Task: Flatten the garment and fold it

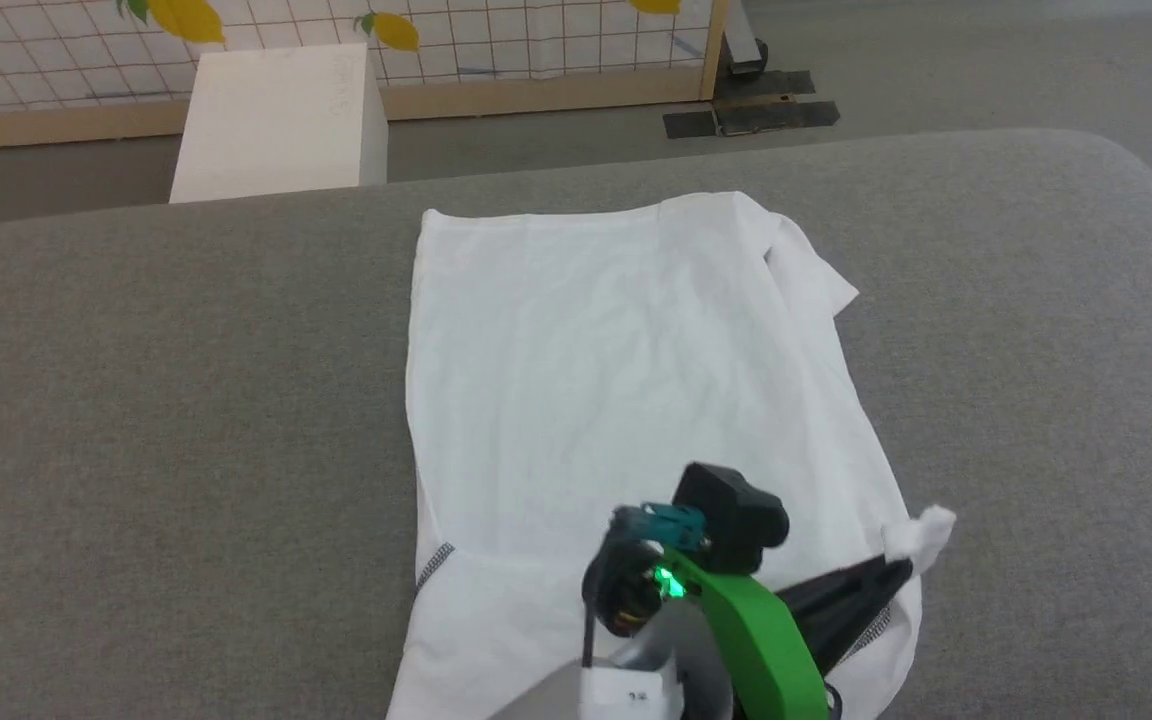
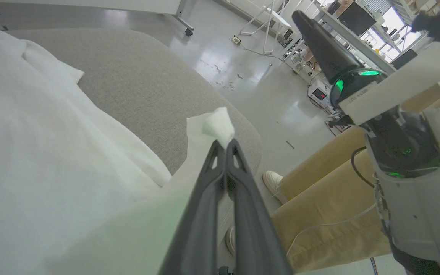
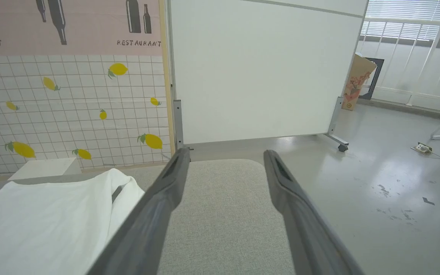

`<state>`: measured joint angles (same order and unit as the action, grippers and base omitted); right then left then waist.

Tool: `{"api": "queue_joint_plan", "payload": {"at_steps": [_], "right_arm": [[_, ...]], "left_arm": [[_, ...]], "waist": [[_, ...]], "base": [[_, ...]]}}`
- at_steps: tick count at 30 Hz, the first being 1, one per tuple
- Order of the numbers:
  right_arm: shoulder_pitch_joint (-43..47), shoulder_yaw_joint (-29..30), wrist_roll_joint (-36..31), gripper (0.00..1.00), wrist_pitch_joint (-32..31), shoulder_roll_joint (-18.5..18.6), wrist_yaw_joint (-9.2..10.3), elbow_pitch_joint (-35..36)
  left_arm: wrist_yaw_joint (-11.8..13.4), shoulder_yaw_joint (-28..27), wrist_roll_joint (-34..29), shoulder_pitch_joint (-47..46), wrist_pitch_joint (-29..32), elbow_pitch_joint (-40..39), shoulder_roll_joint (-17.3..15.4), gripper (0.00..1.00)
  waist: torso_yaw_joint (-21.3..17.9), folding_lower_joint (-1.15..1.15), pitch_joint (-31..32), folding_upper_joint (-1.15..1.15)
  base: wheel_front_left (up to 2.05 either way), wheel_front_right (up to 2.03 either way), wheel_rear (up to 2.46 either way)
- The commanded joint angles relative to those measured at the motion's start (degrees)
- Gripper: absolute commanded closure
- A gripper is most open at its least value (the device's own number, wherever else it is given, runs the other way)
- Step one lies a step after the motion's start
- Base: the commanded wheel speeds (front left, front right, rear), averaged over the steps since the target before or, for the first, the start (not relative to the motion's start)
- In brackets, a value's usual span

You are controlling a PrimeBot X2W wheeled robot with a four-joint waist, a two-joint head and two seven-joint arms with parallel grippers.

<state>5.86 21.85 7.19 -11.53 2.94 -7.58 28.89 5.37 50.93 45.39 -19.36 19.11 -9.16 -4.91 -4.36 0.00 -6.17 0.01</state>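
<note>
The garment [image 1: 616, 380] lay spread across the middle of the grey fabric-covered worktop [image 1: 136, 400], running lengthwise away from the robot. Its far hem sat straight and close to the worktop's far edge. Most of the cloth looked flat, with soft creases, though the far right sleeve [image 1: 806, 270] was folded over on itself in a rumpled flap. A grey-speckled seam [image 1: 436, 565] showed at the near left. The left gripper [image 1: 904, 568] had reached across to the garment's near right corner, its green-cased arm [image 1: 766, 640] lying over the cloth. Its two dark fingers were pressed together on a small bunched tuft of the white fabric [image 1: 926, 530]. From the left wrist view the same pinch was plain: the left gripper [image 2: 225, 144] was closed tight, with the tuft [image 2: 218, 126] sticking out past its tips at the worktop's rounded edge. A person's tan trousers [image 2: 327, 198] and a white shoe [image 2: 273, 181] stood on the shiny floor beyond. The right gripper [image 3: 225, 156] hung over bare grey worktop to the right of the garment [image 3: 44, 225], fingers spread wide and holding nothing. Behind the worktop stood a white box [image 1: 276, 120], a tiled partition printed with lemons [image 3: 71, 114] and a white panel on wheels [image 3: 262, 68].
</note>
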Motion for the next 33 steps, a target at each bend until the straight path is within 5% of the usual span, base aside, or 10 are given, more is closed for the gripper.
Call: {"api": "queue_joint_plan", "payload": {"at_steps": [1,11,12,13,19,24,33], "right_arm": [[-0.39,-0.67,0.49,0.0,0.08,-0.06,0.09,-0.13],[-2.17,-3.99,0.72,0.0,0.82,-0.06,0.09,-2.14],[-2.25,-4.03,0.76,0.0,0.89,-0.06,0.09,-2.34],[-2.29,-4.05,0.81,0.0,0.93,-0.06,0.09,-2.47],[-2.56,-3.6,0.9,0.0,0.83,-0.06,0.09,-2.82],[-2.13,-2.83,0.73,0.0,0.42,-0.06,0.09,-2.38],[-0.34,-3.59,1.3,0.0,-0.05,-0.06,0.09,-2.22]], "left_arm": [[-0.85,0.88,-0.89,-1.01,-1.43,2.93,0.52,1.0],[-3.26,7.69,-4.95,-5.84,-9.74,30.71,1.97,1.0],[-3.4,8.62,-4.19,-6.25,-10.3,31.71,1.98,0.1],[-3.31,9.19,-3.59,-6.65,-11.05,32.15,1.99,0.0],[-2.04,9.63,2.18,-10.94,-15.96,30.99,2.01,0.0],[-0.1,3.4,4.05,-14.19,-21.82,27.85,1.12,0.0],[10.29,-10.08,-1.88,-9.58,-32.34,12.05,-16.83,0.0]], "waist": [[-1.2,0.0,-1.01,-0.01],[-4.25,0.0,-4.46,-0.01],[-4.28,0.0,-4.59,-0.01],[-4.28,0.0,-4.69,-0.01],[-2.64,0.0,-4.65,-0.01],[-0.37,0.0,-3.5,-0.01],[2.9,0.0,-2.08,-0.01]], "base": [[0.0,0.0,0.0],[0.0,0.0,0.0],[0.0,0.0,0.0],[0.0,0.0,0.0],[0.0,0.0,0.0],[0.0,0.0,0.0],[0.0,0.0,0.0]]}}
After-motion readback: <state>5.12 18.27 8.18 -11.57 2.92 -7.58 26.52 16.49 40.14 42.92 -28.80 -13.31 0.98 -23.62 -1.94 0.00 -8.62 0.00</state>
